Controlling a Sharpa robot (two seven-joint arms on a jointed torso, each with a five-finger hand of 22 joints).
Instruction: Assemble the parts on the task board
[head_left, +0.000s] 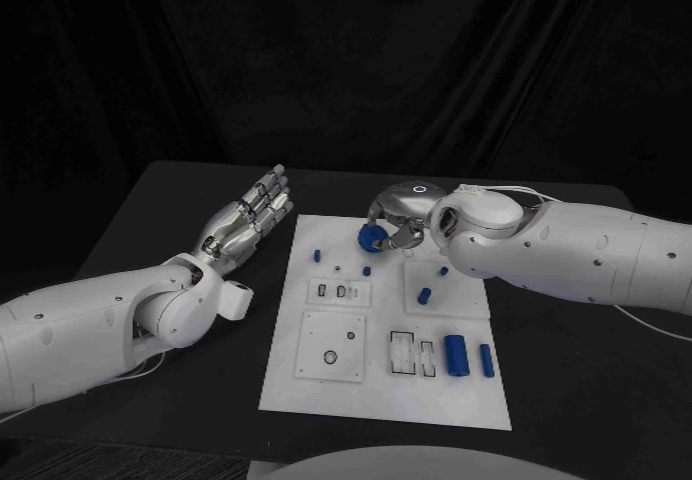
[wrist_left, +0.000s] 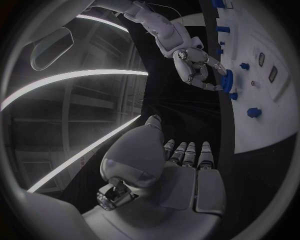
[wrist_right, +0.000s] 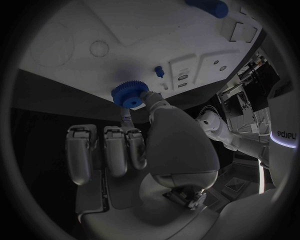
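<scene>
My right hand (head_left: 397, 228) pinches the blue gear (head_left: 372, 238) just above the task board's (head_left: 378, 400) far edge; left hand (head_left: 248, 222) released, farther off.

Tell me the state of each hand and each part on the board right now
Right hand: pinching the blue gear above the task board's far edge.
Left hand: holding nothing, fingers straight, off the board's left side.
Large blue cylinder: lying on the board.
Slim blue cylinder: lying beside it.
Small blue peg: on the board, mid-right.
</scene>
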